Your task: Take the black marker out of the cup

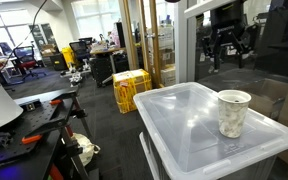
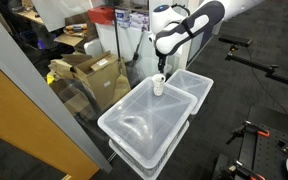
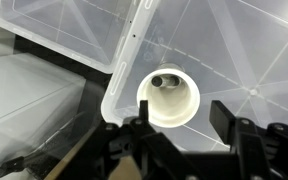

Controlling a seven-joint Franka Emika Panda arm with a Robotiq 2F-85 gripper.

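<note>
1. Where the clear plastic bin lid (image 1: 174,115) spreads smooth and glossy, the mottled paper cup (image 1: 233,112) stands upright toward its right side, tapering downward under a rolled rim.
2. Seen from the wrist, the black marker (image 3: 163,81) sits inside the cup (only its dark end and part of its grey barrel show).
3. Above the cup, the gripper (image 1: 231,52) hangs with its jaws partly open, clear of the rim; bare lid lies to the cup's left.

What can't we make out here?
black marker: wrist view shows only a small dark and grey blob inside the cup; in both exterior views the cup wall hides it.
end effector: bottom edge of the wrist view cuts it off; small but visible in both exterior views.
Bin contents: blurred by the translucent bin lid, all views.
</note>
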